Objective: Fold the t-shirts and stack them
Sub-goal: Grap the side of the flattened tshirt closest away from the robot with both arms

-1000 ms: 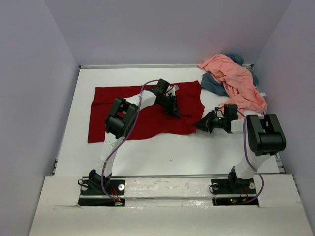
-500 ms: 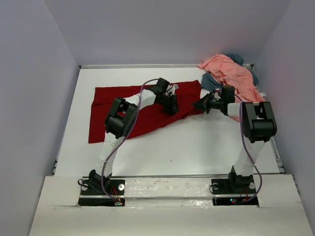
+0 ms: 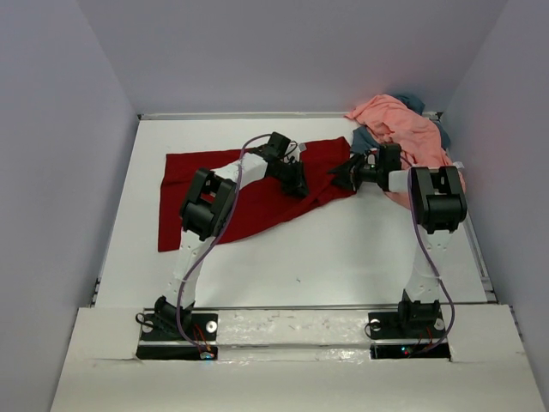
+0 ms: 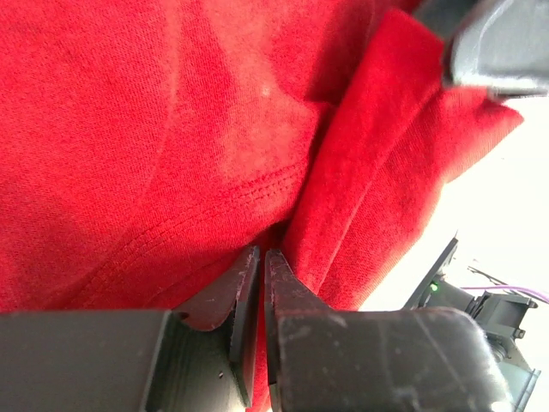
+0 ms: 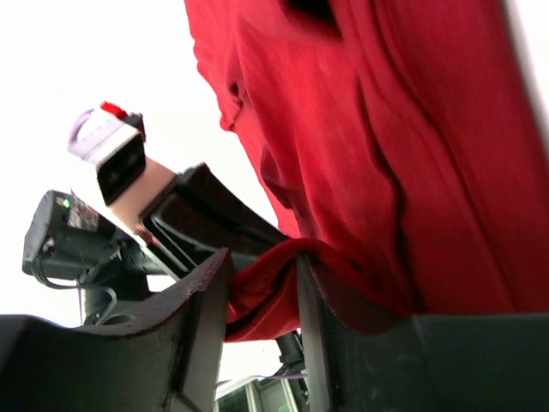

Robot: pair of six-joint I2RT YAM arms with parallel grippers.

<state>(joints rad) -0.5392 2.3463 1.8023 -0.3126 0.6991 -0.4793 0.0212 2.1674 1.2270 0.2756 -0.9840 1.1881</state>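
Found dark red t-shirt [image 3: 176, 197] lying on the white bench [image 3: 326, 257], left of centre and toward the far side. Flat at its left end, rumpled and doubled over at its right end. Noted its near edge running on a slant from near left up to far right.

Located left pincer [image 3: 298, 186] down on the right-hand part of that shirt. Checked wrist view: fingers [image 4: 243, 292] only a sliver apart, tips set against a raised fold beside a stitched hem (cannot tell whether any cloth sits in the slit).

Located right pincer [image 3: 336, 177] at the shirt's right edge, pointing left toward the other pincer, near it but apart. Checked wrist view: fingers [image 5: 202, 300] spread, a rolled lip of red cloth lying in the gap between them, long creases filling the upper right of the view.

Recorded salmon pink t-shirt [image 3: 399, 124] heaped unfolded in the far right corner, lying over slate blue-grey t-shirt [image 3: 362, 137], showing only at the edges. Placed heap just beside the right arm's wrist; cannot tell whether touching the red shirt.
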